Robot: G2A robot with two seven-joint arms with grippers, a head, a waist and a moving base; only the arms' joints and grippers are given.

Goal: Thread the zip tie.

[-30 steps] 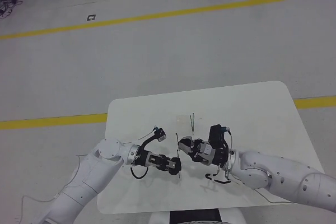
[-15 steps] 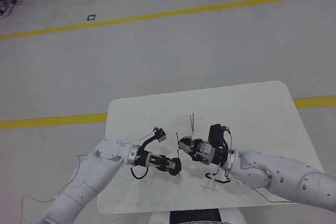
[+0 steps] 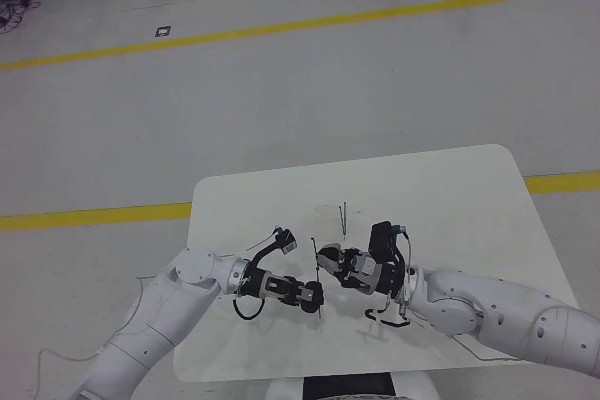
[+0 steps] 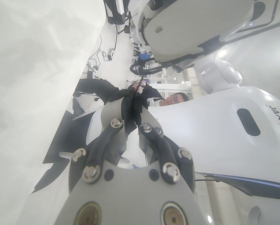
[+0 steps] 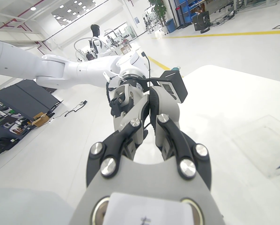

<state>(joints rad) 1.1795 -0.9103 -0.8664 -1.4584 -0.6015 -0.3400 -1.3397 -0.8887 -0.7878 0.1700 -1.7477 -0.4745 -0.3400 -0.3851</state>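
Observation:
A thin black zip tie [image 3: 319, 280] hangs between my two grippers over the front middle of the white table [image 3: 460, 190]. My left gripper [image 3: 313, 294] is shut on one part of it; in the left wrist view the fingers [image 4: 124, 108] press together and the strand [image 4: 140, 81] runs out past their tips. My right gripper [image 3: 326, 255] sits just beyond, facing the left one. It is shut too, with the tie as a dark line between its pads [image 5: 140, 111]. The left arm's gripper [image 5: 121, 97] lies close behind it.
A clear flat tray [image 3: 342, 215] with a couple of spare ties lies on the table beyond the grippers, and shows again as the tray [image 5: 264, 141] in the right wrist view. The table's front edge [image 3: 280, 375] is close below the arms.
The right arm has edged very slightly toward the left arm. Both grippers keep their hold.

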